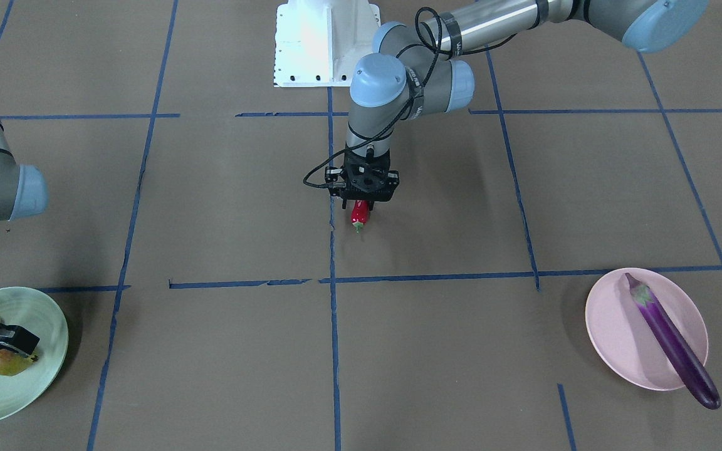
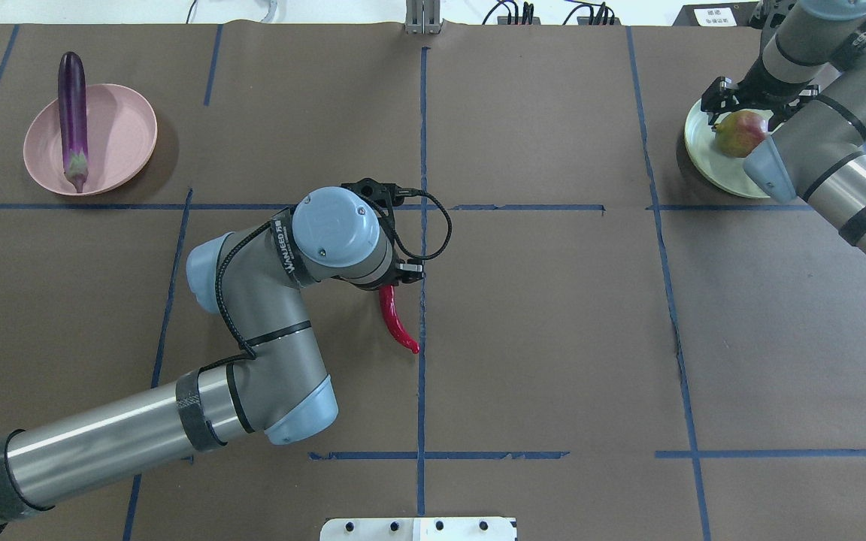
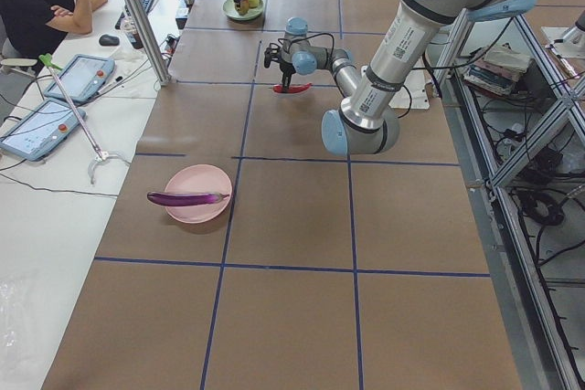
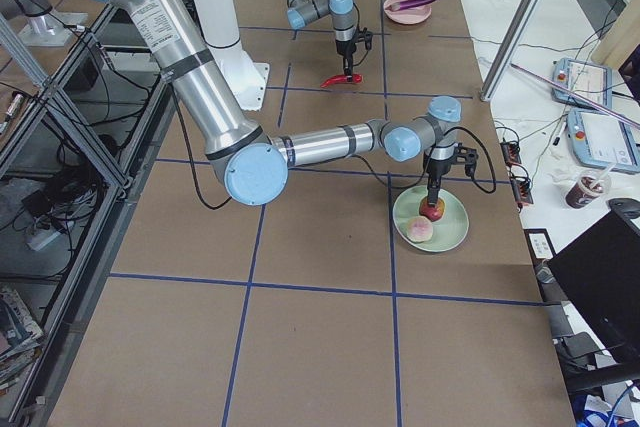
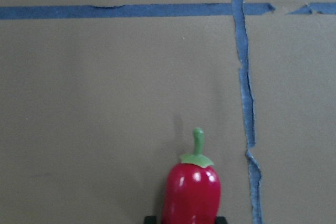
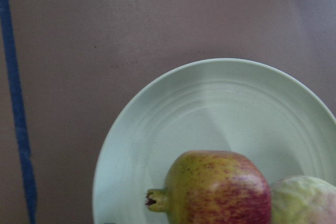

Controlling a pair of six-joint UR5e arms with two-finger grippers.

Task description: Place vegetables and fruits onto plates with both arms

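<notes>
Half the chili pepper [image 2: 397, 323] out of sight beneath the left claw [image 1: 361, 203].

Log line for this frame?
left gripper: holds chili, mid-table | right gripper: at pomegranate, green plate | eggplant: on pink plate

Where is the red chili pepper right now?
In the overhead view the red chili pepper is mid-table, held in the left gripper, just left of the centre blue tape line.

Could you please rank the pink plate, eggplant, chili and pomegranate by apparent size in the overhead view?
1. Pink plate
2. eggplant, similarly long but narrower
3. then pomegranate and chili, unranked: the left gripper hides part of the chili.
</notes>
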